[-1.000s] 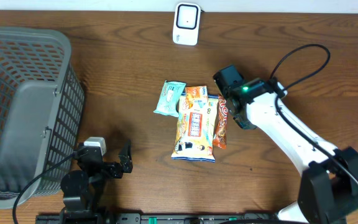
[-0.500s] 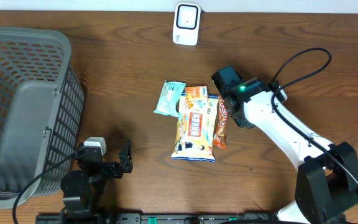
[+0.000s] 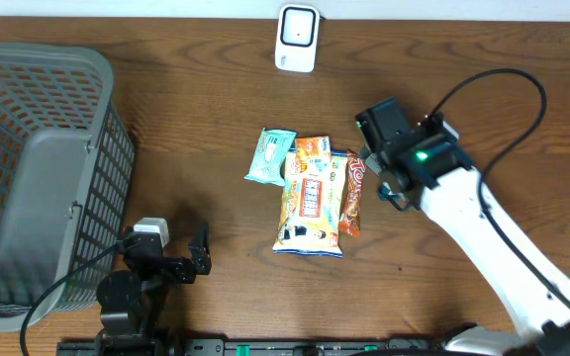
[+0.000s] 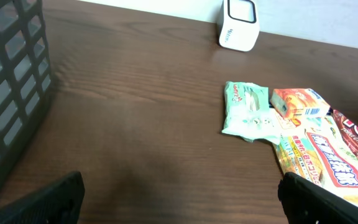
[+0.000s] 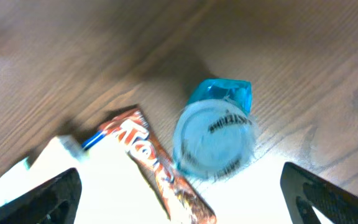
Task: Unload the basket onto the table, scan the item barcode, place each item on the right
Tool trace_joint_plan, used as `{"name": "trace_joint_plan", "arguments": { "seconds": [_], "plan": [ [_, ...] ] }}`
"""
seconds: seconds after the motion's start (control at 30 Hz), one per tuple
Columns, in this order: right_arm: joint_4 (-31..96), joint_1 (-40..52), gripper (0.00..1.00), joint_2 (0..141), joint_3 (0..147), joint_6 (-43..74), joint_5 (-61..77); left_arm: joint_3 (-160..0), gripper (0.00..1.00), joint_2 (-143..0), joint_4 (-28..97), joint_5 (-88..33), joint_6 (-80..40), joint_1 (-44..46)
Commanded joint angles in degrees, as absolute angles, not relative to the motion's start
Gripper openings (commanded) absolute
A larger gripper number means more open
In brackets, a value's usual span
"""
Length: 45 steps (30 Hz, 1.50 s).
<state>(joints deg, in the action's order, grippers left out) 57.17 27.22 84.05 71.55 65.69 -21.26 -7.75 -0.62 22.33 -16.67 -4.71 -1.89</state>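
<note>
Several snack items lie mid-table: a mint packet (image 3: 270,156), a big orange-yellow bag (image 3: 311,198) and a red-brown bar (image 3: 352,193). The white scanner (image 3: 296,38) stands at the far edge. My right gripper (image 3: 379,168) hovers just right of the bar's top end, open. Its wrist view shows a round blue-lidded cup (image 5: 214,134) on the table beside the bar (image 5: 157,165), with nothing between the spread fingers of the right gripper (image 5: 185,205). That cup is partly hidden under the arm in the overhead view. My left gripper (image 3: 181,259) rests open near the front edge.
A grey plastic basket (image 3: 38,178) fills the table's left side, its wall close to the left arm (image 4: 11,93). The left wrist view shows the scanner (image 4: 238,25), the mint packet (image 4: 247,112) and a small orange box (image 4: 297,102).
My right gripper's jaws have spread from nearly shut to wide open, and the arm has risen slightly. The left arm and the snacks have not moved.
</note>
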Motion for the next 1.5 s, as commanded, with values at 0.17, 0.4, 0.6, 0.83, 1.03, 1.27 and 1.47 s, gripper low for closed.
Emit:
{"name": "trace_joint_plan", "arguments": {
  "seconds": [0.17, 0.4, 0.6, 0.83, 1.03, 1.27, 1.47],
  "plan": [
    [55.96, 26.83, 0.99, 76.51, 72.71, 5.91, -15.00, -6.87, 1.00, -0.34, 23.44, -17.34, -5.23, -2.24],
    [56.55, 26.68, 0.99, 76.82, 72.51, -16.80, -14.57, -6.87, 1.00, -0.34, 23.44, -17.37, -5.23, -2.24],
    [54.57, 19.05, 0.99, 76.88, 72.44, -26.06, -4.03, -6.87, 1.00, -0.34, 23.44, -17.37, -5.23, -2.24],
    [55.77, 2.07, 0.99, 77.30, 72.42, -41.74, 24.36, -6.87, 1.00, -0.34, 23.44, -17.37, -5.26, -2.24],
    [59.51, -5.02, 0.99, 83.20, 72.42, -52.82, 38.09, -6.87, 1.00, -0.34, 23.44, -17.37, -5.23, -2.24],
    [58.43, -5.28, 0.99, 92.75, 72.42, -53.43, 36.91, -6.87, 1.00, -0.34, 23.44, -17.37, -5.23, -2.24],
    [57.17, -5.15, 0.96, 96.31, 72.42, -53.43, 36.84, -6.87, 1.00, -0.34, 23.44, -17.37, -5.23, -2.24]
  ]
}}
